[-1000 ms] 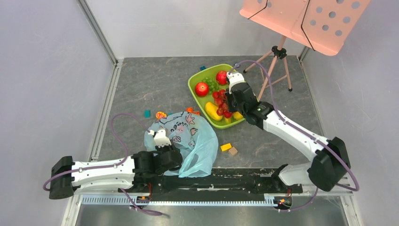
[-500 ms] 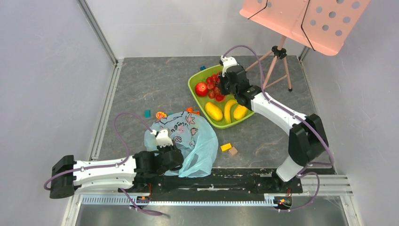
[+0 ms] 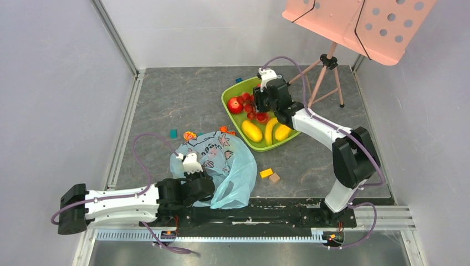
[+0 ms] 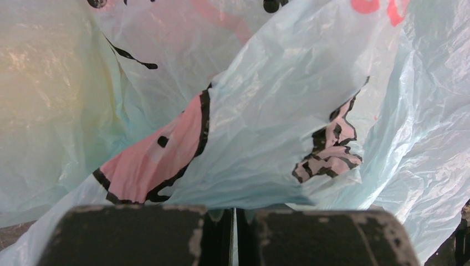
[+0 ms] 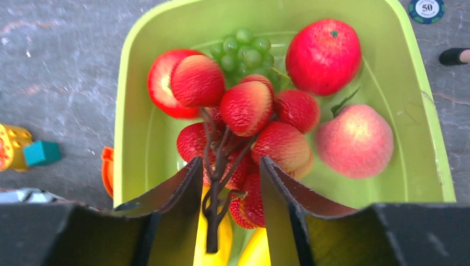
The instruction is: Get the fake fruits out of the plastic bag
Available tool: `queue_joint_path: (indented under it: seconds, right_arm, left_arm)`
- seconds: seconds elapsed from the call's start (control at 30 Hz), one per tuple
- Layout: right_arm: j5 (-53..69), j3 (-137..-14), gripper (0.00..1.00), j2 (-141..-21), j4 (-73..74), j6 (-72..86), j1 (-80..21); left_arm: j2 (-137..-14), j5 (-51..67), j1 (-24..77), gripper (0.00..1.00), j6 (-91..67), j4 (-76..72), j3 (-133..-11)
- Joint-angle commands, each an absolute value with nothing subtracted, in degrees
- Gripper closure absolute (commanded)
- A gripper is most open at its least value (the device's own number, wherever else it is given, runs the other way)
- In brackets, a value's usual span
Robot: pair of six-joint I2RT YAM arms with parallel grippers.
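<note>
From the left wrist I get only the plastic bag (image 4: 266,138), running off every edge and hiding its contents (just a yellowish blur at left). On the right wrist, the yellow fruits (image 5: 226,244) sit mostly behind the fingers (image 5: 166,210), cut off at the bottom edge like the tray (image 5: 126,105).

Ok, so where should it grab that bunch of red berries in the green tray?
By the dark stem, not the berries. The red berry bunch in the green tray is a heap of round, glossy pieces that would probably slip, while the stem is thin and sticks out free of them. Come down from above, one finger on each side of it.
</note>
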State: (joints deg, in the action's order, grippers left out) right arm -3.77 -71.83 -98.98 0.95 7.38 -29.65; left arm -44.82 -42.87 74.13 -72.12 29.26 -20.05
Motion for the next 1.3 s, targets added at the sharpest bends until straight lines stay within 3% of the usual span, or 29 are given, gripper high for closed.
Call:
queue_joint_path:
  seconds: [0.0,0.17,0.43,0.73,0.87,1.03,1.27]
  right_arm:
    - [-5.9,-68.3,0.48,-93.5,-1.9,6.0,-29.3]
    - [-5.5,-66.0,0.33,-85.8,-0.1,3.5,-29.4]
    - [1.3,-60.8,0.28,-71.5,6.5,3.7,-31.6]
    - [-3.9,-52.5,0.29,-61.4,11.7,13.8,-52.5]
    - [-5.8,-44.0,0.29,-57.4,3.9,23.8,-61.6]
    - [-10.5,-41.5,0.28,-60.5,-1.7,33.2,-74.3]
    - [-27.8,-50.1,0.26,-71.9,4.1,38.4,-85.4]
  left_arm:
    - [-44.3,-44.2,74.4,0.98,-72.3,27.9,-19.9]
    - [-44.4,-44.4,74.4,0.98,-71.9,28.0,-20.5]
    - [-42.3,-44.6,74.4,0.98,-72.4,29.1,-20.3]
    - [-39.5,-45.6,74.4,0.98,-72.4,31.9,-21.2]
    - [-38.9,-45.6,74.4,0.98,-72.9,32.3,-20.9]
    - [-38.6,-45.2,74.4,0.98,-73.2,32.4,-20.5]
    - [-37.8,-45.4,74.4,0.98,-73.5,32.3,-20.1]
